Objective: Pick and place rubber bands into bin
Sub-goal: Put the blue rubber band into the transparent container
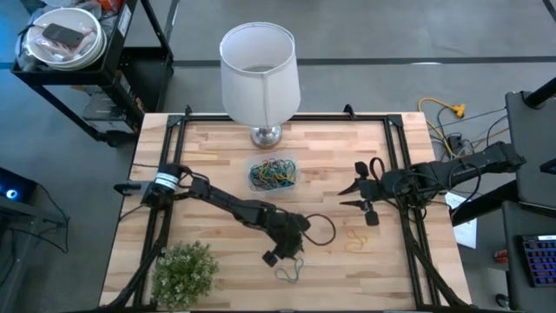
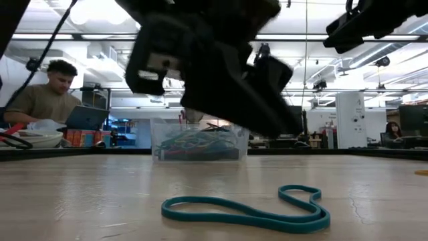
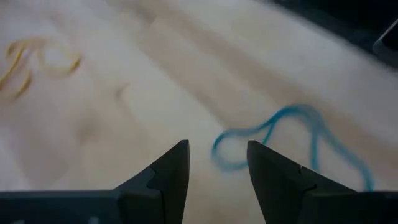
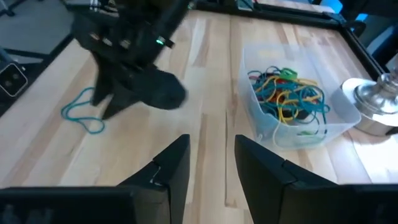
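My left end effector point(image 1: 280, 257) hangs open, holding nothing, over a thin blue rubber band point(image 1: 290, 272) near the wooden counter's point(image 1: 217, 156) front edge. My right end effector point(image 1: 355, 196) is open too.

My two arms are black and jointed: the left arm point(image 1: 228, 205) wears a white-striped band near its base; the right arm point(image 1: 452, 172) trails looping black cables; both end in dark, wedge-shaped fingers point(image 3: 168, 180).

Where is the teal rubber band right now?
In the high view, the teal rubber band lies on the table's near edge, just below the open left gripper.
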